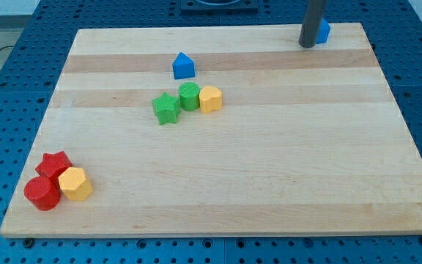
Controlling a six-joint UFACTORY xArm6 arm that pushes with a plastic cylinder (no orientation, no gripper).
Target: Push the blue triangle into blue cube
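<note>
- A pale wooden board (269, 183) lies on a blue perforated table, with small coloured blocks scattered on it.
- The blue triangle (183, 65), a block with a peaked top, stands in the upper middle of the board, apart from everything else.
- The blue cube (322, 31) sits at the board's top edge, towards the view's right, and is partly hidden behind the dark rod.
- My tip (308, 45) rests on the board just on the view's left of the blue cube, touching it or very nearly; I cannot tell which. The rod has nothing that opens or closes and holds nothing.
- My tip is well apart from the blue triangle, on its right in the view.
- To do this step well, I judge the tip should circle round to the triangle's far left side, then push it rightwards and slightly up, straight at the cube, keeping contact centred so the block does not spin off.
- Just below the triangle sit a green star (166, 108), a green cylinder (190, 96) and a yellow block (210, 99); the approach should avoid them.
</note>
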